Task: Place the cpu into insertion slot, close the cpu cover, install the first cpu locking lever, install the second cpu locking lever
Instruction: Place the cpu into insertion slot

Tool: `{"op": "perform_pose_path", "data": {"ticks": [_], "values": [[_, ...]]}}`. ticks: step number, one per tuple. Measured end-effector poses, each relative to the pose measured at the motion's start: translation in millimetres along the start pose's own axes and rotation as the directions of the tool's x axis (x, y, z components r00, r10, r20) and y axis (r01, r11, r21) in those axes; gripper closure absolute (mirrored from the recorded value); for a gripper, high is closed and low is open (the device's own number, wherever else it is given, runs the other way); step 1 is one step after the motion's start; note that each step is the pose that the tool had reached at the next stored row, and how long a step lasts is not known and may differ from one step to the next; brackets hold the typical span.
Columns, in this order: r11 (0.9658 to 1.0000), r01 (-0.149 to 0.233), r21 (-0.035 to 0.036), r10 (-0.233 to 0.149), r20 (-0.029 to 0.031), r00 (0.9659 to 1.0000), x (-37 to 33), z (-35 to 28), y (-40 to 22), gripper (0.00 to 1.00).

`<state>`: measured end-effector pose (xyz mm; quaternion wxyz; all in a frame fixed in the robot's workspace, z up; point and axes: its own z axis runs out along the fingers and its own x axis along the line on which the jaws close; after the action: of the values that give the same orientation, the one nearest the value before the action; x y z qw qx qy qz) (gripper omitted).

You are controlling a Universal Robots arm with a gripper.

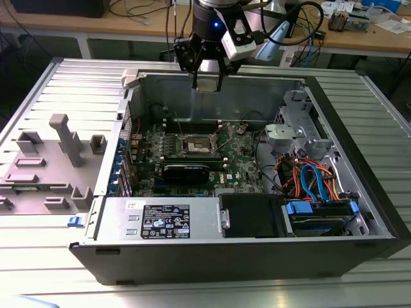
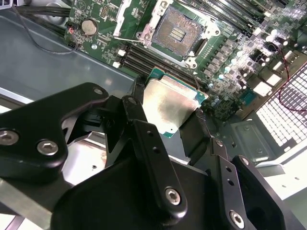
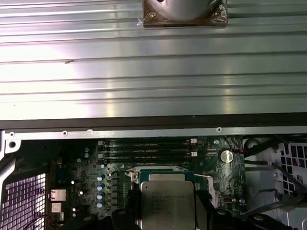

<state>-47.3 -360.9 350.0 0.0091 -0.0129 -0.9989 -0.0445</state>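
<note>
My gripper (image 1: 209,82) hangs above the open computer case, near its back wall, shut on the cpu (image 1: 208,83). In the second wrist view the cpu (image 2: 170,108) shows its silvery top and green edge, clamped between two black fingers (image 2: 139,93). In the first wrist view the cpu (image 3: 168,203) faces the camera, printed side up. The insertion slot (image 2: 177,33) lies bare below and ahead of the chip, its dark centre exposed inside a silvery rim; in the exterior view the insertion slot (image 1: 200,146) sits mid-board. A silvery plate, apparently the cpu cover (image 2: 125,12), stands swung back beside it. A thin wire lever (image 2: 130,40) stands free.
The case's silvery power-supply box (image 1: 167,218) runs along the front. A drive cage with orange and blue cables (image 1: 318,183) fills the exterior view's right. Long black memory slots (image 2: 144,60) lie beside the socket. A grey fixture (image 1: 58,154) rests on the ribbed table (image 1: 38,90).
</note>
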Motion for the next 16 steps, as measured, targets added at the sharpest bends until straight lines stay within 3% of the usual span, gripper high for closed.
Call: {"op": "perform_pose_path", "data": {"ticks": [16], "values": [[1.0, 0.0, 0.0, 0.0, 0.0, 1.0, 4.0, 5.6, -1.7, 0.45]]}}
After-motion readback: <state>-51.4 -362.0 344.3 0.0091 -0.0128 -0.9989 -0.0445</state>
